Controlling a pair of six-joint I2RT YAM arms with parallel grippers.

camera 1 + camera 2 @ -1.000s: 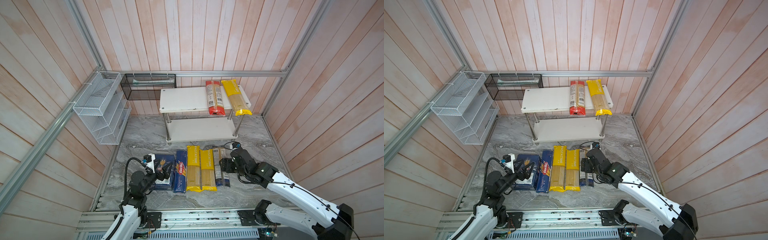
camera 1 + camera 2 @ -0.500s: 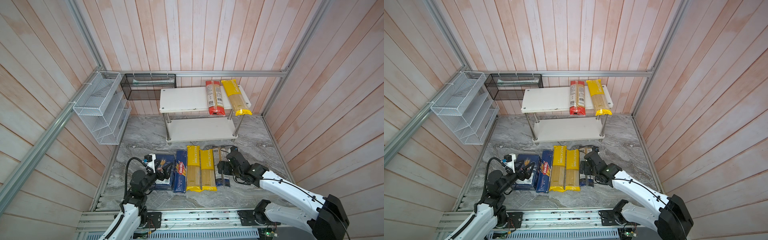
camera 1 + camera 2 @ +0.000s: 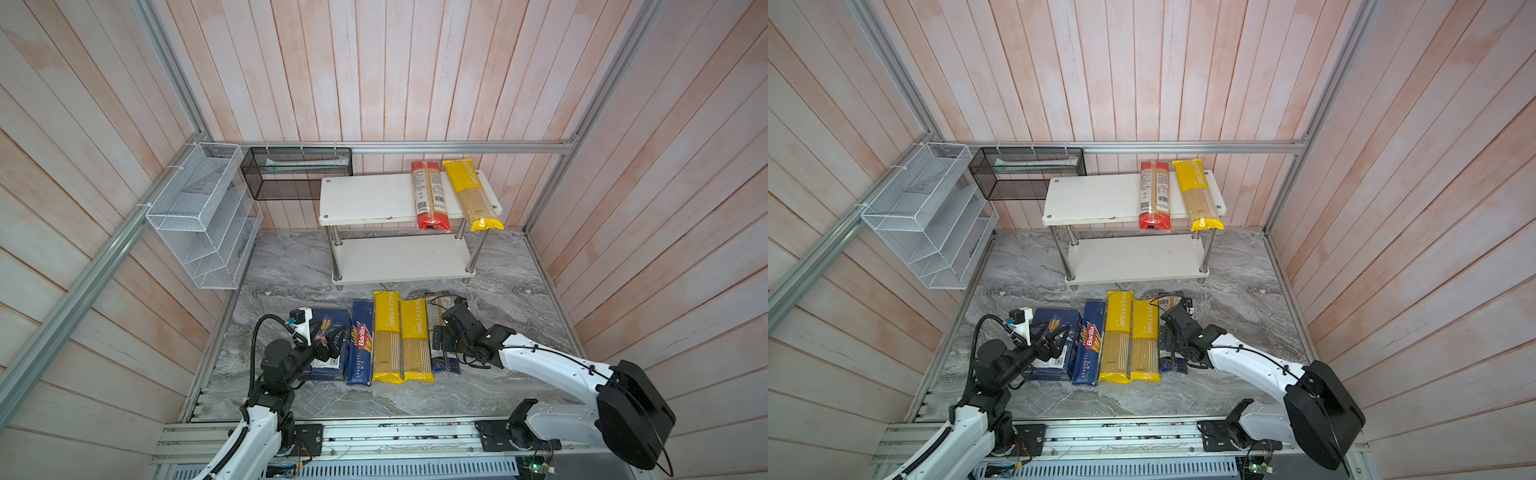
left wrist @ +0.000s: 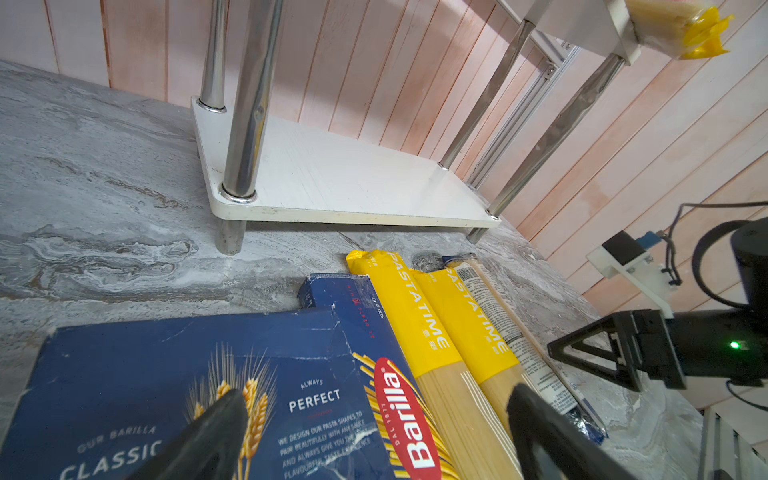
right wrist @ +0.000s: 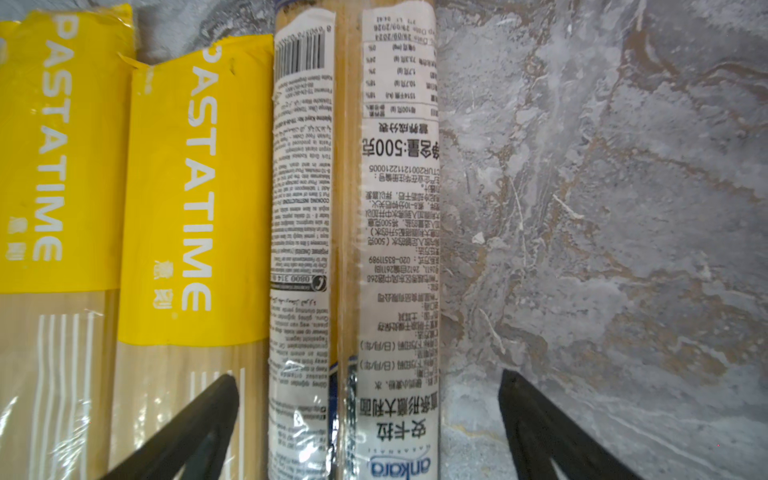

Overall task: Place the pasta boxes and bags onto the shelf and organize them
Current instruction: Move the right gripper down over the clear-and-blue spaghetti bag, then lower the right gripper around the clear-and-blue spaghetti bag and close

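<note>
We hold our right gripper [image 5: 369, 376] wide apart astride the blue-and-clear bag [image 5: 353, 208], gripping nothing; the bag lies on the table [image 5: 602, 208] just in front of the shelf [image 3: 374, 199]. Our left gripper [image 4: 376, 392], likewise spread, hangs over the wide Barilla box [image 4: 166, 365], also before the shelf.

White arm links [image 3: 552, 362], black joints [image 3: 627, 407], looping black cables [image 3: 254, 345], triangular black claw fingers [image 5: 528, 411], green light [image 4: 734, 345]

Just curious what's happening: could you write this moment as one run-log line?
right gripper: open, above ankara spaghetti bag | left gripper: open, over wide Barilla box | shelf top: red bag, PASTATIME bag
</note>
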